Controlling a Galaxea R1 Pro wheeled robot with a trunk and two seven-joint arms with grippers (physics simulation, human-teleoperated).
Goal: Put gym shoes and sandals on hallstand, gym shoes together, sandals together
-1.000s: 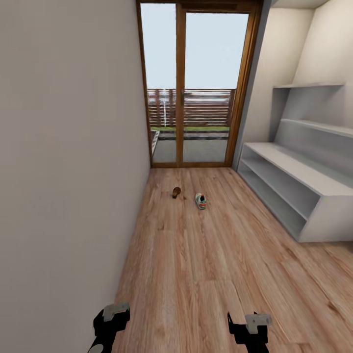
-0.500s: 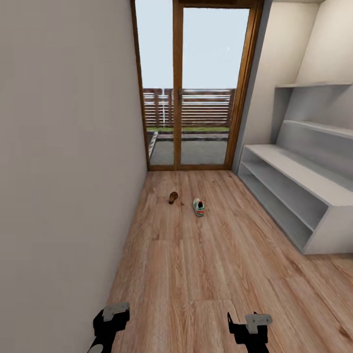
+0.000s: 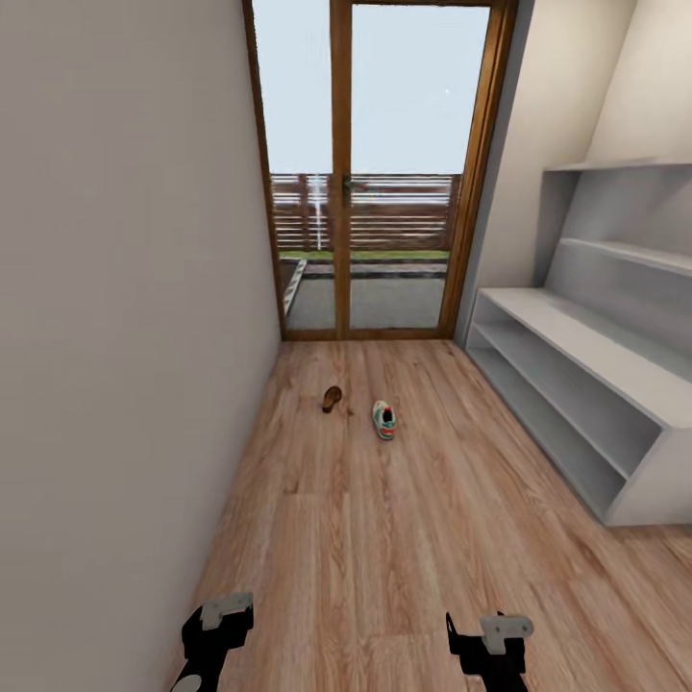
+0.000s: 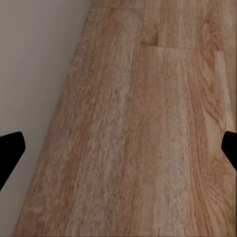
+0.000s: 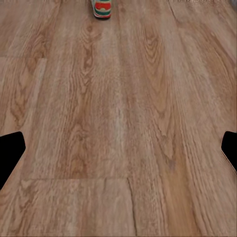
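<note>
Gym shoe [image 3: 384, 420] far ahead — both end effectors low, spread

One gym shoe [image 3: 383, 420], cream-white with green and red-orange marks, lies on the light brown wood-plank corridor floor [image 3: 404, 538] near the glazed door, its heel towards the camera. Just beside it, apart, lies one slim brown sandal [image 3: 332, 398]. The pale-grey hallstand [image 3: 586, 384] stands along the right wall, its two open shelf levels bare.
</note>
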